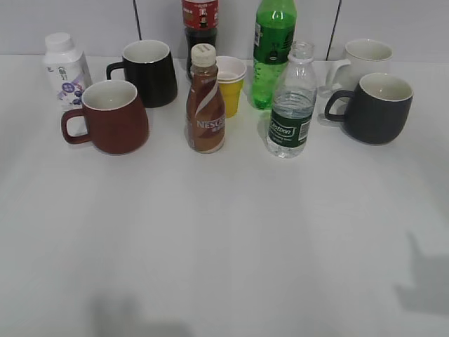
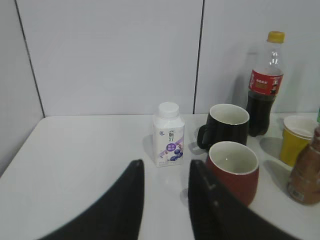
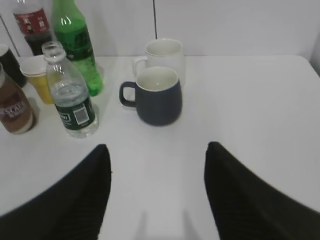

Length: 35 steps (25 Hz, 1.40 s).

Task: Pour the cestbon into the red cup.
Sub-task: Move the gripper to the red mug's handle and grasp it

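The cestbon (image 1: 290, 105), a small clear bottle with a dark green label and no cap, stands upright right of centre; it also shows in the right wrist view (image 3: 70, 95). The red cup (image 1: 112, 116) stands upright at the left with its handle to the left; it also shows in the left wrist view (image 2: 234, 170). My left gripper (image 2: 165, 167) is open and empty, high above the table and well short of the red cup. My right gripper (image 3: 156, 150) is wide open and empty, short of the cestbon and to its right. Neither arm shows in the exterior view.
A brown Nescafe bottle (image 1: 205, 102), yellow paper cup (image 1: 230, 84), green soda bottle (image 1: 272, 49) and cola bottle (image 1: 200, 24) stand mid-table. A black mug (image 1: 149, 72) and white yoghurt bottle (image 1: 64, 69) are left; a dark grey mug (image 1: 375, 109) and white mug (image 1: 365, 60) right.
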### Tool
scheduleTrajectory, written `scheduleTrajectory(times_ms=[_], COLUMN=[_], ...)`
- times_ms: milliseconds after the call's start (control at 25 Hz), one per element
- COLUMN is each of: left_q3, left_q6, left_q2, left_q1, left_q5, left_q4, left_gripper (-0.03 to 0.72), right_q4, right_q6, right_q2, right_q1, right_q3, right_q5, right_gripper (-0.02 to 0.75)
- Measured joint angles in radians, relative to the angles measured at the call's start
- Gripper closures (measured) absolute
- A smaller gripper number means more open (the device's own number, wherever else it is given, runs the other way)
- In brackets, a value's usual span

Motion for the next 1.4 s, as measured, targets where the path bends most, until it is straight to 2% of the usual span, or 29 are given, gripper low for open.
scheduleTrajectory(times_ms=[400,600,800,960,1160,1400], left_q3=[0.005,0.005,0.045,0.109,0.118,0.119], left_q6=[0.0,0.0,0.0,0.0,0.0,0.0], left_q2=[0.582,0.762,0.889,0.984,1.127,1.305], left_q1=[-0.065,-0.113,-0.143,-0.144,-0.144,-0.144], left_q5=[-0.47,-0.626,-0.732,-0.883,-1.045,-1.287], left_q4=[-0.012,-0.015,-0.016,-0.018,-0.019,-0.019], left_gripper=[0.452,0.451,0.451,0.451,0.446,0.39], right_q4=[0.033,0.053,0.056,0.056,0.056,0.064], right_q6=[-0.144,-0.147,-0.148,-0.148,-0.148,-0.148], right_q2=[0.259,0.419,0.569,0.673,0.738,0.773], right_q1=[0.16,0.173,0.192,0.22,0.224,0.224], right_q3=[0.001,0.001,0.001,0.001,0.001,0.001], right_q5=[-0.221,-0.389,-0.49,-0.553,-0.615,-0.676], right_gripper=[0.328,0.328,0.328,0.328,0.328,0.328])
